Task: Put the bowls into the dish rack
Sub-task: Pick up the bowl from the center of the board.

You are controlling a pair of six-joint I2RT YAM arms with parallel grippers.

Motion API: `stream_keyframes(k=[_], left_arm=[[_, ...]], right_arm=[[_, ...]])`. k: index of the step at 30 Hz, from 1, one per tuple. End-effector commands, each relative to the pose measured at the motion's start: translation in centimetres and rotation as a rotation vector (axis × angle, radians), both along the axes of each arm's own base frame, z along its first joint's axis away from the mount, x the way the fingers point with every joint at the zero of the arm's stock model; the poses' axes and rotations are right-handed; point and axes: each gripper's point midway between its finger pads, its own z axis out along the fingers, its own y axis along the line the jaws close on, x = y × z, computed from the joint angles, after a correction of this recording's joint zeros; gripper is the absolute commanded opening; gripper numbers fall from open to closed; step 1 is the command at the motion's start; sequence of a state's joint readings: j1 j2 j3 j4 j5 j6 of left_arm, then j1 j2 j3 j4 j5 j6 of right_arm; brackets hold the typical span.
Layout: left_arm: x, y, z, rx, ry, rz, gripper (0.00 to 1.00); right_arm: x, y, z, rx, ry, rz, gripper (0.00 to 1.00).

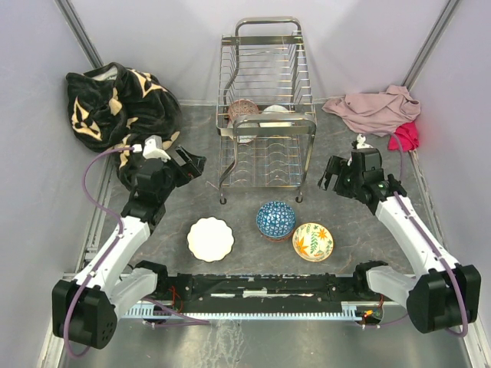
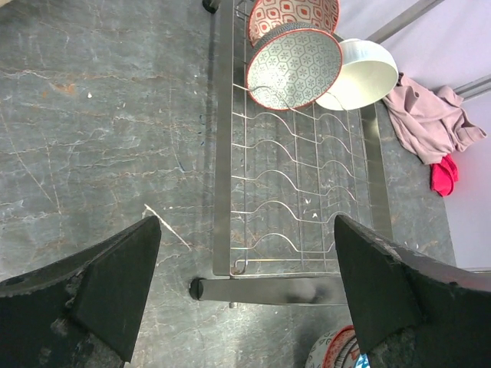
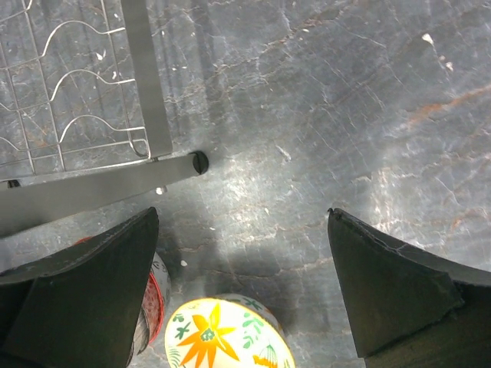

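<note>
Chrome wire dish rack (image 1: 265,115) stands far-centre, with three bowls (image 2: 295,67) propped on edge toward its far end, where the wires keep them upright. A white scalloped bowl (image 1: 210,238), a blue patterned bowl (image 1: 275,219) and a yellow floral bowl (image 1: 313,241) wait nearer. The left gripper (image 1: 188,163) and right gripper (image 1: 331,173) flank the rack, both spread and empty.
</note>
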State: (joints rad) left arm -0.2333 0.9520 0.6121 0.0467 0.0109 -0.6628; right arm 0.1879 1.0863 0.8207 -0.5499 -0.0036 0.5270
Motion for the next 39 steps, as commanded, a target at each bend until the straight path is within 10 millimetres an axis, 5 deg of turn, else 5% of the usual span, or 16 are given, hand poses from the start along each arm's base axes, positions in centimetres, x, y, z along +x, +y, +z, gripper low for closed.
stream_keyframes(k=[1, 16, 21, 27, 39], left_arm=[[0.5, -1.0, 1.7, -0.049, -0.054, -0.035, 0.99], [-0.2, -0.3, 2.6, -0.041, -0.078, -0.007, 0.99], [-0.8, -0.2, 4.0, -0.052, -0.077, -0.004, 0.99], [-2.3, 0.7, 5.6, -0.037, -0.097, 0.014, 0.99], [-4.3, 1.3, 6.6, -0.027, -0.113, 0.02, 0.99]], right_arm=[[2.0, 1.4, 0.7, 0.036, -0.06, 0.06, 0.98], [0.8, 1.7, 1.7, 0.058, -0.115, 0.093, 0.94], [0.0, 3.7, 2.4, 0.149, -0.118, 0.167, 0.88], [-2.3, 6.9, 3.5, 0.154, -0.092, 0.278, 0.79], [-7.9, 8.1, 3.6, 0.125, -0.081, 0.314, 0.7]])
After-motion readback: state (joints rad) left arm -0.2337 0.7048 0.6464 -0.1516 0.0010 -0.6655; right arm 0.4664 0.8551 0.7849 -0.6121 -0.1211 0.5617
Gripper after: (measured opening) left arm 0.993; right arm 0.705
